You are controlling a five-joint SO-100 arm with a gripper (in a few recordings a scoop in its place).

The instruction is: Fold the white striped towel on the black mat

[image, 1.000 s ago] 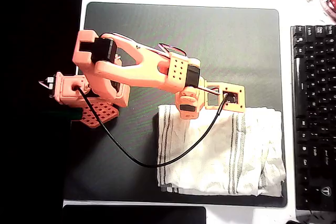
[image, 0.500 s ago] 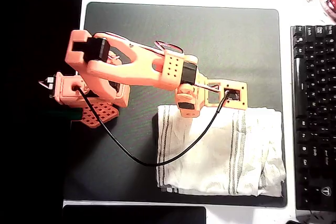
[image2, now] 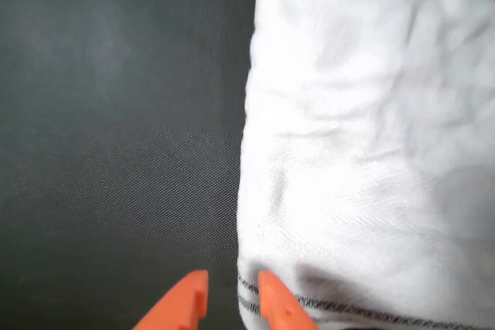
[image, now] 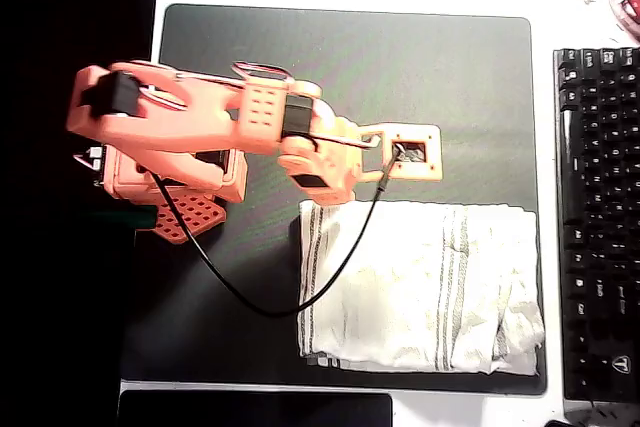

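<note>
— On the large dark rectangular mat [image: 350,57], where's the cloth?
— The folded, wrinkled off-white towel with grey-green stripes [image: 420,287] covers its lower right in the overhead view.
— And the orange gripper [image2: 230,299]?
— The wrist view shows its fingertips slightly parted, empty, at the towel's edge; overhead hides them.

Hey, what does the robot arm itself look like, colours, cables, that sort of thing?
The arm is salmon-orange plastic with blocky links and black motor blocks at the joints. One link has a grid of small holes. A thin black cable loops from the base to the wrist. In the wrist view, the gripper has two pointed orange fingertips.
</note>
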